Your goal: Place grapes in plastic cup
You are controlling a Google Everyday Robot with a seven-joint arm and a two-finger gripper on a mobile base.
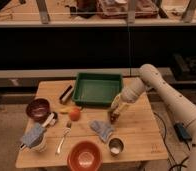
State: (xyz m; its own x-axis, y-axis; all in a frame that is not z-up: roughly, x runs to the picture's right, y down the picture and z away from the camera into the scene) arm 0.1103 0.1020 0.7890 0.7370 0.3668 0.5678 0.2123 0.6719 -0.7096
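Note:
My gripper (pixel 115 114) hangs from the white arm that reaches in from the right. It points down over the wooden table (pixel 141 135), just in front of the green tray's right front corner. A small dark reddish clump, the grapes (pixel 112 119), shows right at its tip. I cannot tell whether the grapes are held or resting. The plastic cup is hidden; nothing light green shows apart from the pale parts of the gripper.
The green tray (pixel 97 89) stands behind the gripper. A blue-grey cloth (pixel 102 128) and a small metal cup (pixel 115 146) lie just in front of it. An orange (pixel 74 114), a fork (pixel 64 140), a dark red bowl (pixel 38 108), an orange bowl (pixel 85 156) and a white mug (pixel 35 141) are to the left.

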